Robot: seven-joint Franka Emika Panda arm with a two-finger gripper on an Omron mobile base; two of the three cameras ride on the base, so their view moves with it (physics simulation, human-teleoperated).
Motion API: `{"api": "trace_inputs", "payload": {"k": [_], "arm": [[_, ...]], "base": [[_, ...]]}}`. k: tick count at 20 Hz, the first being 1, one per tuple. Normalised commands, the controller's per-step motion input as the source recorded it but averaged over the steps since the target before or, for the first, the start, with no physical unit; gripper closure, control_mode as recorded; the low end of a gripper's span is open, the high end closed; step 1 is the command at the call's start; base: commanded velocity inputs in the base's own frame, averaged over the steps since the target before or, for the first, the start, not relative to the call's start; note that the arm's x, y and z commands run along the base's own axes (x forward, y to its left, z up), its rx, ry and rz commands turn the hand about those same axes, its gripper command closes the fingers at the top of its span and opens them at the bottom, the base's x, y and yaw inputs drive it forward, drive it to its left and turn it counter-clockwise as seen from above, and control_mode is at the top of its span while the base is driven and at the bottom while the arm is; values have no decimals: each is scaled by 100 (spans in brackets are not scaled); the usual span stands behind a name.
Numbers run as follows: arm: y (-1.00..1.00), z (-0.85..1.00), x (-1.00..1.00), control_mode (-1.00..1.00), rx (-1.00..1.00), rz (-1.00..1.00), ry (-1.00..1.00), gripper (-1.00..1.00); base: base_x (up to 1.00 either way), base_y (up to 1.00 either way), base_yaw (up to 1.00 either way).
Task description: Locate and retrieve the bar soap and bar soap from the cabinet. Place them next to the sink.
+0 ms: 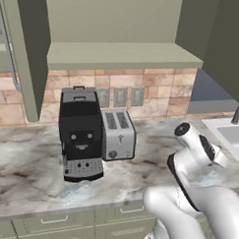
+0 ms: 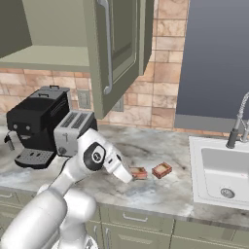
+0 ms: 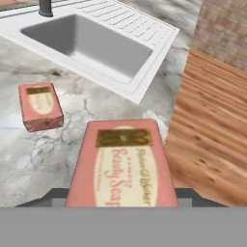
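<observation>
So the hand [image 2: 132,176] sits low over the grey marbled desk [image 2: 160,192] at centre frame in the right base view, and up close it looks clamped on one small reddish-brown bar soap [image 3: 120,164] with a pale pinkish label. The second matching soap bar [image 3: 40,105] lies flat on the desk just beside it, near the whitish recessed sink [image 2: 220,170] at the right. The dull olive-green wall cabinet [image 2: 119,44] hangs open at the top, above the silver toaster [image 2: 73,129].
</observation>
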Motion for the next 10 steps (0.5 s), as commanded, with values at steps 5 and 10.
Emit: {"api": "trace_inputs", "payload": {"k": [5,10], "arm": [[-39,-56,20,-100,0,-10,4,100],[-37,-36,36,-100,1,-2,-3,100]], "base": [[0,0,0],[0,0,0]]}}
